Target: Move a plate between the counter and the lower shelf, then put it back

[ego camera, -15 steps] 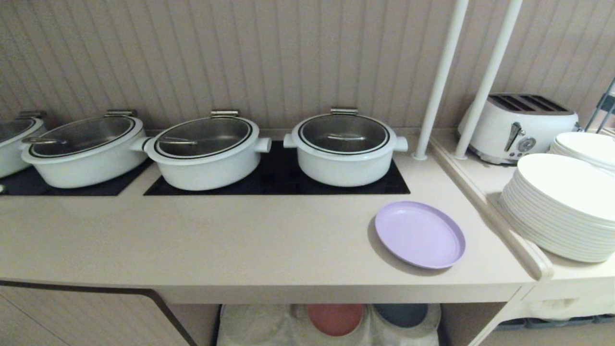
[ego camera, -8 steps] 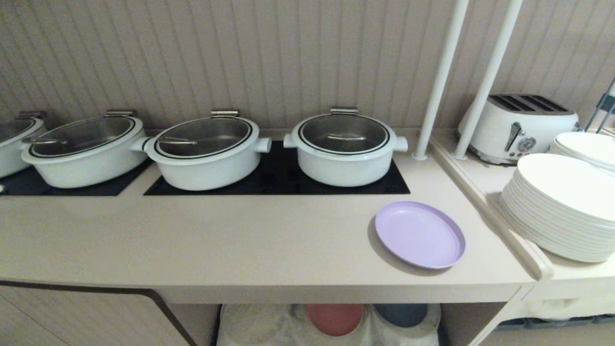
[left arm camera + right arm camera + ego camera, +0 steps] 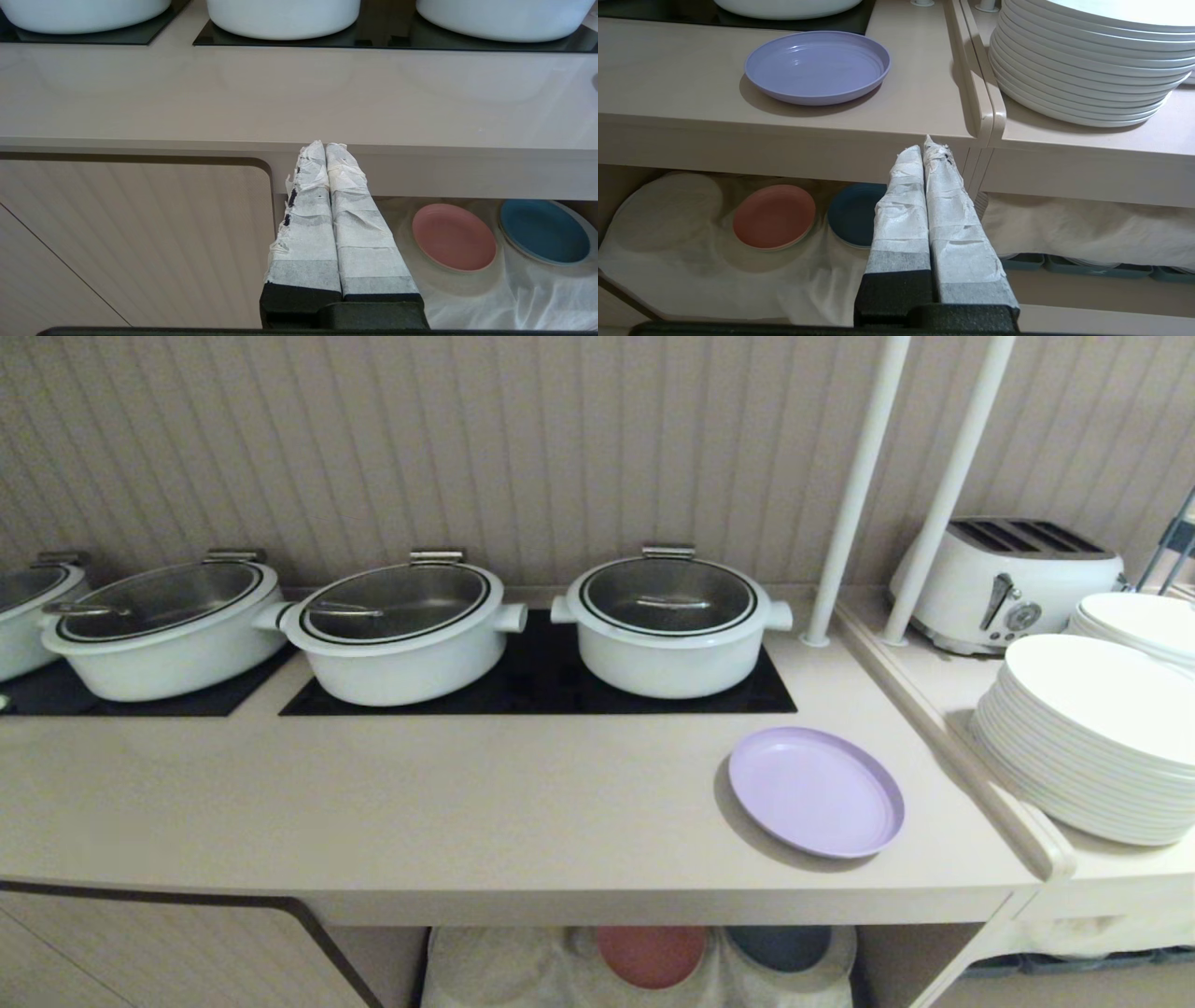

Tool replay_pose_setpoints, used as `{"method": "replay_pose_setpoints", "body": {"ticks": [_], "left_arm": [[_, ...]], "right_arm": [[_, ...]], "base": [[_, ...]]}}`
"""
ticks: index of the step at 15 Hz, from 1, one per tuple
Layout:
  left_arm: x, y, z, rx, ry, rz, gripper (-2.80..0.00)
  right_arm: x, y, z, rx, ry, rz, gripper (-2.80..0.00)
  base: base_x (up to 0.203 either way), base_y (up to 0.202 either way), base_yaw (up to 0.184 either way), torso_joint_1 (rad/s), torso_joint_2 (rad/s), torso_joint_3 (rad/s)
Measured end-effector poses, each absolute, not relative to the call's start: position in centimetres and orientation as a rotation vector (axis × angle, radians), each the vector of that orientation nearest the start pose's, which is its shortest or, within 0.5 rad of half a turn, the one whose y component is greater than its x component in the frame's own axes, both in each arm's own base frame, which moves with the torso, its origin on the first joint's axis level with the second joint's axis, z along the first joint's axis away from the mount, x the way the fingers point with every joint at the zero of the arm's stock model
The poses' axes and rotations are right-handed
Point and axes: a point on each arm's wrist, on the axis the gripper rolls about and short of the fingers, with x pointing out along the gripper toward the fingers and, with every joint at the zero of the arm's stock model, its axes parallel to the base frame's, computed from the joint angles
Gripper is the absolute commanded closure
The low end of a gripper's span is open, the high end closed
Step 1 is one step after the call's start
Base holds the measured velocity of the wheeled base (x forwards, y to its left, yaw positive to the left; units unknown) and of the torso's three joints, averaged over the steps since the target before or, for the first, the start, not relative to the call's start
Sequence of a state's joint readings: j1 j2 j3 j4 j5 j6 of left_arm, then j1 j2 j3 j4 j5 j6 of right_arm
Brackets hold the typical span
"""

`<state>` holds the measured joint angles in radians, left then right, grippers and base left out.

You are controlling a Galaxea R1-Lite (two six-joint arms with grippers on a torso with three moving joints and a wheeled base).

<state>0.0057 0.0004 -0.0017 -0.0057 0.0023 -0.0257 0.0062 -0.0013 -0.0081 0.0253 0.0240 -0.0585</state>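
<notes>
From the head view, the plate point(image 3: 816, 791) lies flat on the counter point(image 3: 467, 803), right of centre and just in front of the black hob panels point(image 3: 541, 695); neither arm shows here. Below the front edge, a salmon-pink plate point(image 3: 651, 954) and a dark blue plate point(image 3: 780, 946) rest in the lower shelf point(image 3: 504, 971).

The left wrist view has the left gripper point(image 3: 325, 149) pressed together and empty, level with the counter's front edge, well apart from any plate.

In the right wrist view the right gripper point(image 3: 924, 149) is likewise pinched together on nothing, tips before the counter edge, the lilac plate up beyond them (the white dinner plates point(image 3: 1087, 70) stacked on the adjoining surface).

By this showing no transfer is under way: the plate is ungrasped, so either everything is left or it is already back.
</notes>
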Motion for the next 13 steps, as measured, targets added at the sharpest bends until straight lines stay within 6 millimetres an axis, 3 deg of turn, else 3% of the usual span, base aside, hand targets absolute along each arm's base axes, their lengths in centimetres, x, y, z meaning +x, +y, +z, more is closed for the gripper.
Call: {"method": "replay_pose_setpoints", "body": {"ticks": [13], "left_arm": [[-2.29, -0.01, 7.65, -0.026, -0.007, 0.009, 0.0]], "right_arm": [[-2.36, 0.04, 7.5, -0.051, 0.018, 0.031, 0.0]], "base": [[0.0, 0.0, 0.0, 0.0, 0.0, 0.0]]}}
